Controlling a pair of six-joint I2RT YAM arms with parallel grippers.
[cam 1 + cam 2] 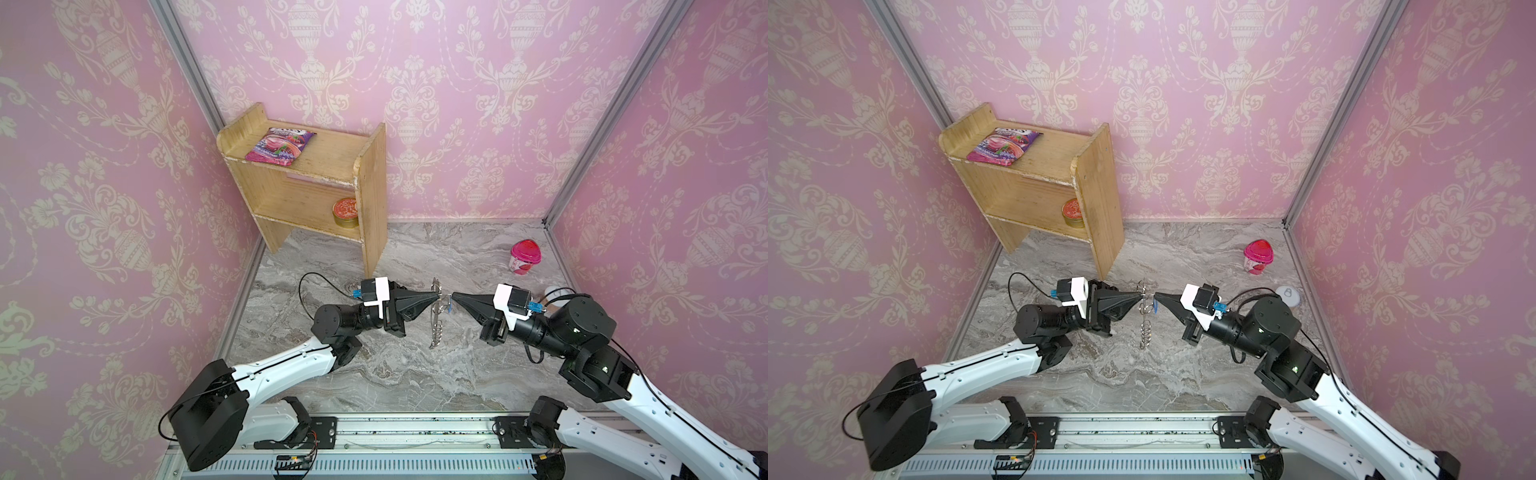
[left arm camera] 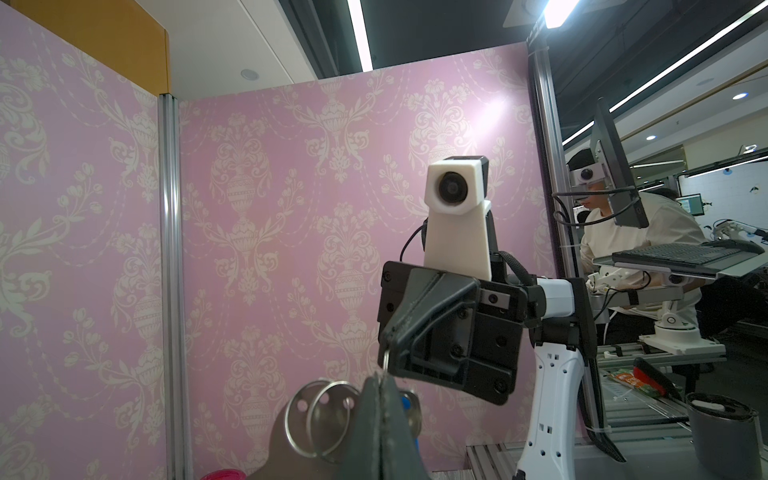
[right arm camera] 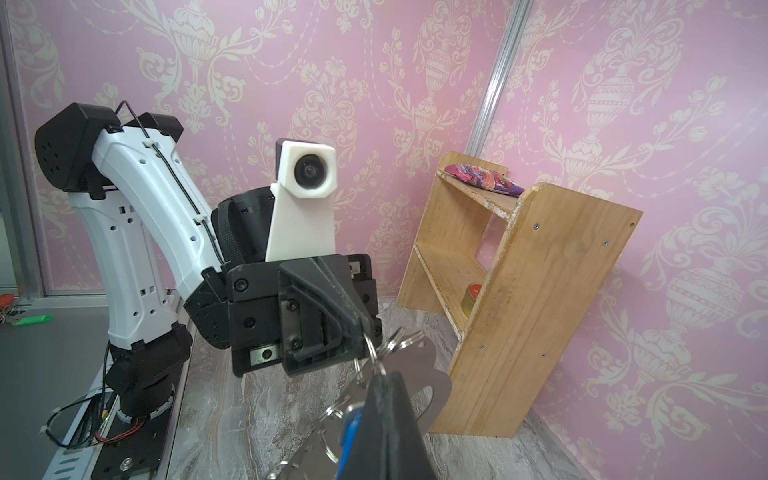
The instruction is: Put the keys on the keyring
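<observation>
Above the middle of the marble tabletop, your two arms meet almost tip to tip. The left gripper is clenched on the keyring, gripping it near its far end. You cannot tell whether it has the plate's edge or one of its rings. The plate looks lifted off the table. It shows edge-on in both top views, with its long axis running from the back wall toward the robot's base and its flat face turned to the right arm.

The right gripper is clenched on the keys, pinching their thin wire loop, and the blue tag dangles just under its tip. The keys hang just beside the plate on its right, close to the rings at the left grip. From this, the right arm looks like the one to do the threading, straight across toward the plate's face.
</observation>
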